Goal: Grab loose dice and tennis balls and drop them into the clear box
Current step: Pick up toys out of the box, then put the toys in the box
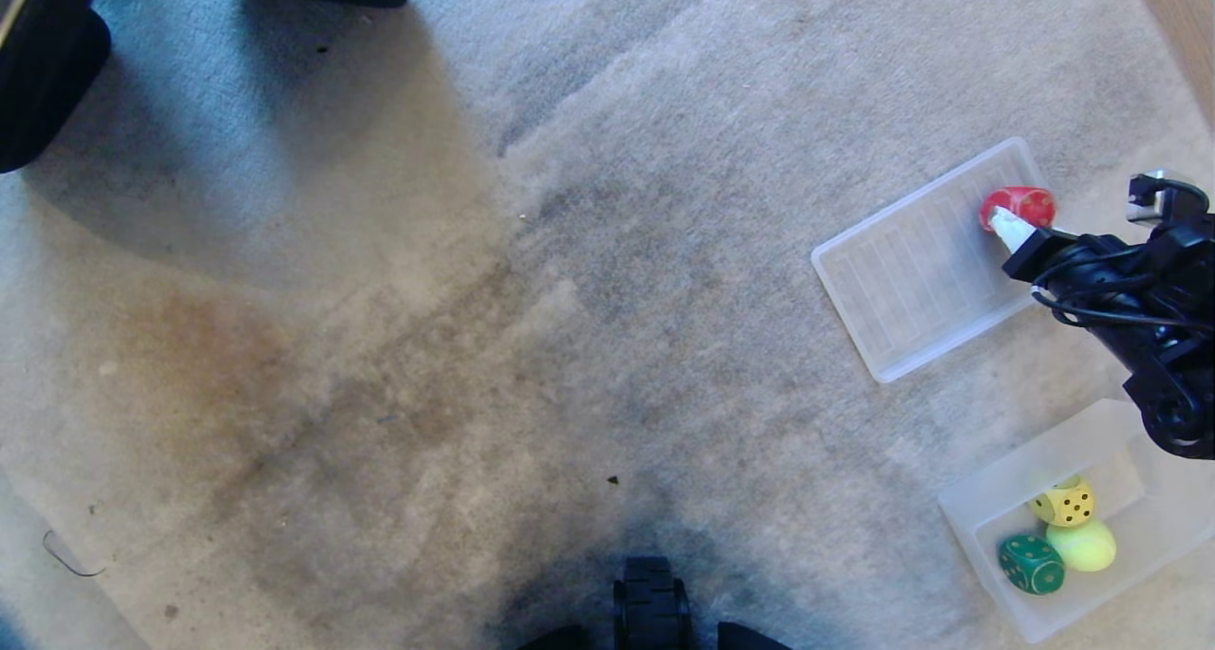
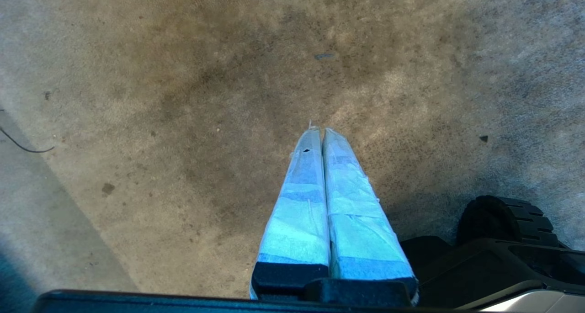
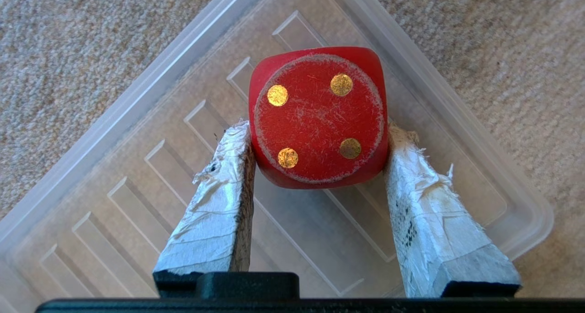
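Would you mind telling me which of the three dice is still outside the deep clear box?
The red die, sitting on the flat ribbed tray between the right gripper's fingers. The yellow die and green die already lie in the clear box.

No words, brands or printed labels could be read anywhere. The only signs were dice pips: the red die (image 3: 317, 116) showed four gold dots on its upturned face, and the yellow die (image 1: 1065, 504) and green die (image 1: 1031, 563) carried dots too small to count.
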You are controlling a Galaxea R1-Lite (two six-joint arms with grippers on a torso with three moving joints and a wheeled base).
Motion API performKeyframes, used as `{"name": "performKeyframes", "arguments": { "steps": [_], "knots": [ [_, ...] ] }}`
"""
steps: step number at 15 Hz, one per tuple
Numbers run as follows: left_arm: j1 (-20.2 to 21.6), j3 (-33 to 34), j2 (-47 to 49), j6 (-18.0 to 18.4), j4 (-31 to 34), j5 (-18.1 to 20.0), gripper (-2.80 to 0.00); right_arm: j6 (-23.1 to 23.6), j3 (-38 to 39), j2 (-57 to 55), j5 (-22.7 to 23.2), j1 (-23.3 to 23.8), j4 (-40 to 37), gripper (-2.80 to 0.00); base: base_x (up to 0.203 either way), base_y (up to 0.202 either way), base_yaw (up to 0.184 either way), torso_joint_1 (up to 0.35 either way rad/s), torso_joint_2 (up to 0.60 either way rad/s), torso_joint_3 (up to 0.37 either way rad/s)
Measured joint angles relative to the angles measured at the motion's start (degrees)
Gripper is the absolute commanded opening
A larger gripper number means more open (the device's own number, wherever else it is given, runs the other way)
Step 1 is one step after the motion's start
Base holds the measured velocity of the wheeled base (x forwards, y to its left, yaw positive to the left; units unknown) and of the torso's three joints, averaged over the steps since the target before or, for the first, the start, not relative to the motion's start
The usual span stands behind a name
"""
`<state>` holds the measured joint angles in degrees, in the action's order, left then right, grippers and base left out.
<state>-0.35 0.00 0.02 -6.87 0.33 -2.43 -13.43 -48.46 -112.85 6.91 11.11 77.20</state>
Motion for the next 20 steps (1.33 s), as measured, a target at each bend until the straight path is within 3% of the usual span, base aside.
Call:
{"name": "performKeyframes", "arguments": {
  "steps": [3,7,13,16,20],
  "knots": [
    [0.0,0.0,0.0,0.0,0.0,0.0,-2.80,0.6,3.5,2.1,0.1,0.2,-2.7,-2.80,0.000,0.000,0.000,0.000,0.00,0.000],
    [0.0,0.0,0.0,0.0,0.0,0.0,-2.80,1.7,10.3,11.2,0.1,0.3,-12.7,-2.80,0.000,0.000,0.000,0.000,0.00,0.000],
    [0.0,0.0,0.0,0.0,0.0,0.0,-2.80,3.9,22.4,32.3,-0.3,0.3,-30.9,-2.80,0.000,0.000,0.000,0.000,0.00,0.000],
    [0.0,0.0,0.0,0.0,0.0,0.0,-2.80,5.3,29.2,41.3,-0.5,0.1,-34.7,-2.80,0.000,0.000,0.000,0.000,0.00,0.000],
    [0.0,0.0,0.0,0.0,0.0,0.0,-2.80,5.6,37.1,57.0,-0.6,-2.9,-45.3,-2.80,0.000,0.000,0.000,0.000,0.00,0.000]
  ]
}}
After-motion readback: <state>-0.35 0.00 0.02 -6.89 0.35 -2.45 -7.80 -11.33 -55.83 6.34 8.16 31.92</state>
